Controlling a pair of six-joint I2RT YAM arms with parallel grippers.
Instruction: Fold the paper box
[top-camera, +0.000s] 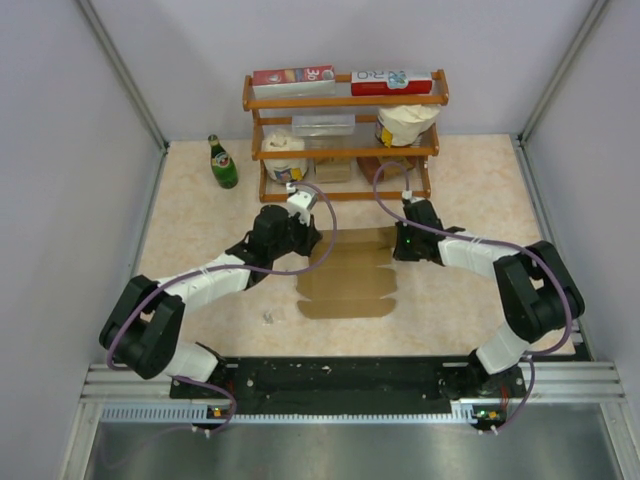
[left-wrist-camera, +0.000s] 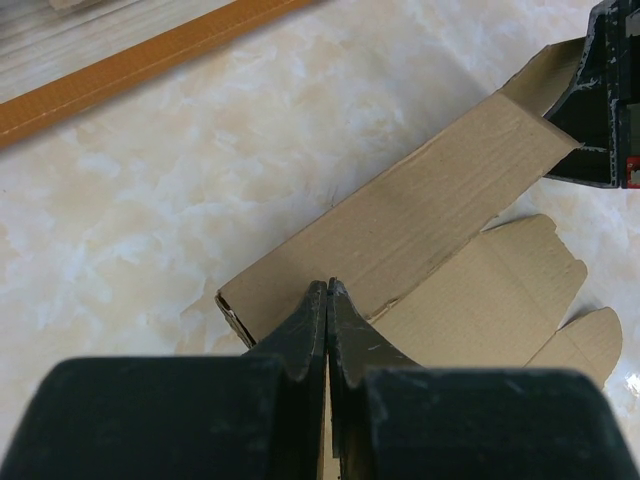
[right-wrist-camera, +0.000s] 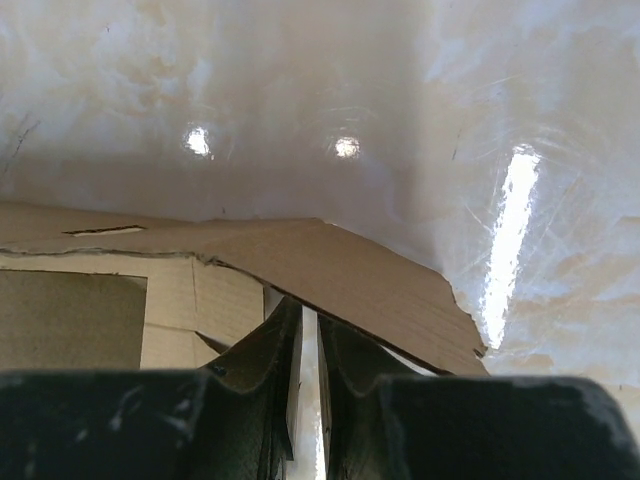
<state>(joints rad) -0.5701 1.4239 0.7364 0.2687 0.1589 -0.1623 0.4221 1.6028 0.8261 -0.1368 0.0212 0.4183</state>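
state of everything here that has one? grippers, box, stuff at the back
paper box: mostly flat and unfolded, far long panel raised
left gripper: shut, seems to pinch the raised panel's edge
right gripper: fingers nearly together, thin gap, tips under a flap; grip unclear
green bottle: upright
red-and-white cartons: lying flat on the top shelf

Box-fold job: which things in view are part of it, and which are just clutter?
In the job:
paper box
left tool
right tool

Lying about:
green bottle
wooden shelf
red-and-white cartons
clear tub
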